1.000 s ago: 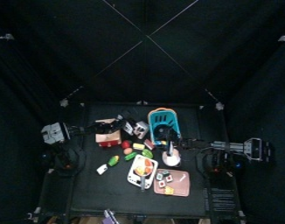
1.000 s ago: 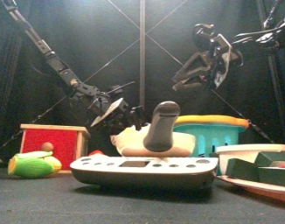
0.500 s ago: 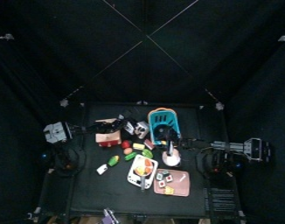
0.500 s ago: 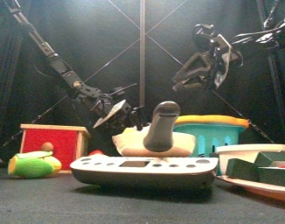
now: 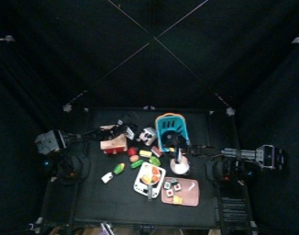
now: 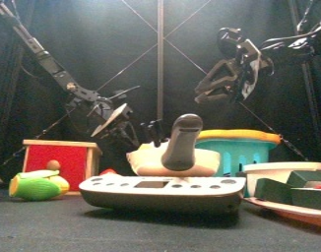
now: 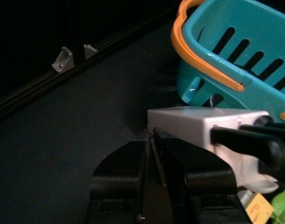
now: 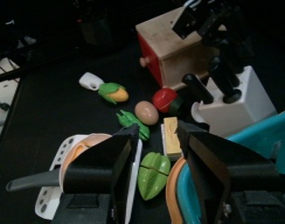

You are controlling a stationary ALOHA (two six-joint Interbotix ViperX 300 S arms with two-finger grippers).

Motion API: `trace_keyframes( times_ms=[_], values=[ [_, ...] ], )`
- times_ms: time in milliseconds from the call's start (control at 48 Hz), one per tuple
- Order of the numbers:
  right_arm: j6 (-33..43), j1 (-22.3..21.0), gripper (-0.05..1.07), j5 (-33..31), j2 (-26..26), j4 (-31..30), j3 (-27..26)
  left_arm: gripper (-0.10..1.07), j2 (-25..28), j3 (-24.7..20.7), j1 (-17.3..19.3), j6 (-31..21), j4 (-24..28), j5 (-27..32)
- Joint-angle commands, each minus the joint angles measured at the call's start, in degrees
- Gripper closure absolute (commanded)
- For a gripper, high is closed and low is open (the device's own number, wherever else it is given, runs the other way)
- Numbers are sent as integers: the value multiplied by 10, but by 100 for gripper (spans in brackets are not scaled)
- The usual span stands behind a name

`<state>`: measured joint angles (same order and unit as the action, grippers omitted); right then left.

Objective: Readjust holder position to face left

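Front view shows the small boxy holder (image 6: 61,164), red-sided with a tan face, resting on the black table's (image 6: 32,224) left side, untouched. Left gripper (image 6: 113,118) hangs above and beside it, jaws only partly open and empty; the right gripper (image 6: 233,76), spread, idles high. Turning the holder leftward appears not yet done.

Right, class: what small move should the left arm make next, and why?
Probably lower the left claw onto the small boxy red-and-tan holder. The claw hangs only partly open and empty above it, slightly to its right in the front view, touching nothing.
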<state>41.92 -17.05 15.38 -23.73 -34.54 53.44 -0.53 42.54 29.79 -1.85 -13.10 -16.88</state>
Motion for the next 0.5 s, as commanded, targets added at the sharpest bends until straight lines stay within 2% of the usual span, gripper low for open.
trace_keyframes(
  times_ms=[0,146,479],
  values=[
    [0,-4,24,4,-4,0,-5,40,-37,14,1,2,2,-11],
    [0,-4,24,4,-4,0,-4,40,-63,47,-14,2,8,-17],
    [-1,-4,24,4,4,0,-4,40,-139,105,-136,2,20,-43]
  ],
)
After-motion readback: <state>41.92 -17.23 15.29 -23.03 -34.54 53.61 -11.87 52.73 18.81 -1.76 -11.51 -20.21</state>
